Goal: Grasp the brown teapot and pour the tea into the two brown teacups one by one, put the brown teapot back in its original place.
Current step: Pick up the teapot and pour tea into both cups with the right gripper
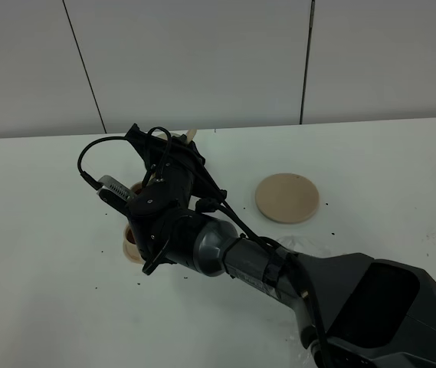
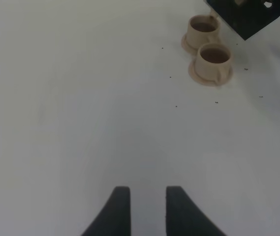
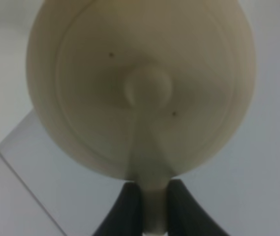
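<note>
My right gripper (image 3: pixel 154 209) is shut on the loop handle of the brown teapot (image 3: pixel 140 83); the wrist view looks onto its lid and knob. In the high view the right arm reaches across to the left and hides most of the teapot (image 1: pixel 191 135), leaving only a tan sliver. Below it stand the two brown teacups on their saucers, the far teacup (image 2: pixel 203 29) and the near teacup (image 2: pixel 213 60), both with dark tea inside. The arm half hides both teacups (image 1: pixel 130 247) in the high view. The flat round tan saucer (image 1: pixel 287 198) lies bare to the right. My left gripper (image 2: pixel 144 211) is open, low over bare table.
A white table (image 1: pixel 371 153) stands against a white panelled wall. Small dark specks are scattered around the cups and the saucer. The right arm's black wrist and cables (image 1: pixel 164 199) hang over the cups.
</note>
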`<state>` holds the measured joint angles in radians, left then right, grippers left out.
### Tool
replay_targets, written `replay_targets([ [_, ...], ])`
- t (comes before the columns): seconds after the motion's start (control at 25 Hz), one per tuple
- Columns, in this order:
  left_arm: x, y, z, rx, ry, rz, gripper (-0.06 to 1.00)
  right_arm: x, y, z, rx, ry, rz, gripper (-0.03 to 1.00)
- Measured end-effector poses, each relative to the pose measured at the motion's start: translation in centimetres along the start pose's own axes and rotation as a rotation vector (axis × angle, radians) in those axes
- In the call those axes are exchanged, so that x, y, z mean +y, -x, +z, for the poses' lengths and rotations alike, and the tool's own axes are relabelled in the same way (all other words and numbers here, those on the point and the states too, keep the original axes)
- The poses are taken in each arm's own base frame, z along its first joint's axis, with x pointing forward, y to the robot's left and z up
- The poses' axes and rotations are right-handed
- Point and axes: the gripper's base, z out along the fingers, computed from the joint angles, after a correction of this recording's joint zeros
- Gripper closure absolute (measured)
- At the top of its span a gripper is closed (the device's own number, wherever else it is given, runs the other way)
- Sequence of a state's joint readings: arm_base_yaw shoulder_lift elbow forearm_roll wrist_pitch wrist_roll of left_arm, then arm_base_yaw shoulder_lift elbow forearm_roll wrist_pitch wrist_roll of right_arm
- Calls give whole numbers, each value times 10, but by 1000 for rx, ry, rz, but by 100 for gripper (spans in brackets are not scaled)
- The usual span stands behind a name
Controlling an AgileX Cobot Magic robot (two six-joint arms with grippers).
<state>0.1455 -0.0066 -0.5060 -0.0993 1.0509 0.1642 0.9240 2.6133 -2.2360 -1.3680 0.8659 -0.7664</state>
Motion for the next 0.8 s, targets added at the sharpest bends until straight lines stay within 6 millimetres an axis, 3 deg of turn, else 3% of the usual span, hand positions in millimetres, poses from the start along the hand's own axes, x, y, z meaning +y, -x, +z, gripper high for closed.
replay_targets([
  [0.36,0,0,0,0,0,0,70,-9,-12,-8,-23,4,65,87],
  [0.8,0,0,0,0,0,0,70,-9,-9,-10,-85,32,170,87],
])
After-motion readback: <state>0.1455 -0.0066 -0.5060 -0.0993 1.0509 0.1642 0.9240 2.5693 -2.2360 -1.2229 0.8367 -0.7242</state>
